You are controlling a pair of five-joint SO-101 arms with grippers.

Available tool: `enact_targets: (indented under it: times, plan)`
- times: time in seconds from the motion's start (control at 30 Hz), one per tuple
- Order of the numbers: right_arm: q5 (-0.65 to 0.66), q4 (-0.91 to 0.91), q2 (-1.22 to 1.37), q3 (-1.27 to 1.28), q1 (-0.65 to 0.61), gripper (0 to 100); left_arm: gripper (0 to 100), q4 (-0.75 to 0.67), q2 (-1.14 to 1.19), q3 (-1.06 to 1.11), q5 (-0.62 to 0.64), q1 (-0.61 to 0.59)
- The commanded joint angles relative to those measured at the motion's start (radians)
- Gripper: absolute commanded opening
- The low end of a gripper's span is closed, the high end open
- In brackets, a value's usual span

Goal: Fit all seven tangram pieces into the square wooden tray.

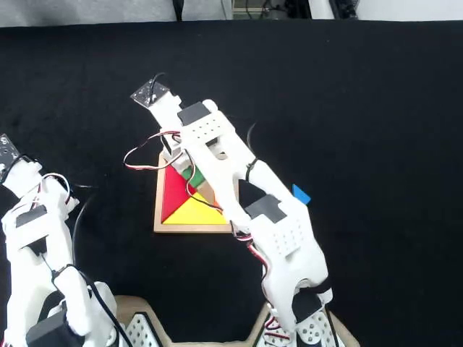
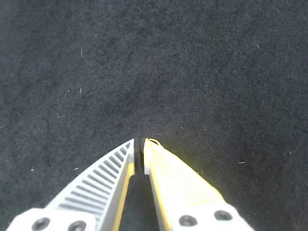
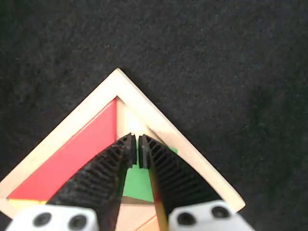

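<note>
1. The tray (image 1: 181, 228) lies on the black cloth (image 1: 347, 108) near the middle of the table, partly under the right arm.
2. Inside it, a red triangle (image 3: 72, 163) lies along one wall. A yellow triangle (image 1: 192, 212) touches it along the near wall, and a green piece (image 3: 137, 185) sits just beside the red. The floor in one corner is bare wood.
3. A blue piece (image 1: 301, 194) lies on the cloth outside the tray, beyond the right arm.
4. The right gripper (image 3: 135, 147) hangs over that bare corner. Its fingers are drawn together to a slit and grip nothing.
5. The left gripper (image 2: 139, 149) sits over bare cloth, well apart from the tray. It is likewise almost closed and empty.
</note>
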Motion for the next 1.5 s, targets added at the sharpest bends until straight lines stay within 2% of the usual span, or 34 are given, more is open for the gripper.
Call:
enact_targets:
  times: [0.0,0.6,1.07,1.33,1.47]
  plan:
    - [0.009,-0.021,-0.008,-0.054,-0.006,1.1,5,-0.018,-0.025,-0.058,0.005,0.013]
    - [0.017,-0.005,-0.001,0.001,0.003,1.1,5,-0.018,-0.023,-0.058,0.005,0.013]
    - [0.017,0.075,-0.010,-0.010,0.006,1.1,5,-0.020,-0.021,-0.058,0.005,0.013]
    - [0.009,-0.063,-0.001,0.001,0.009,1.1,5,-0.021,-0.021,-0.058,0.005,0.013]
    - [0.015,-0.040,0.013,-0.010,0.011,1.1,5,-0.021,-0.021,-0.058,0.005,0.013]
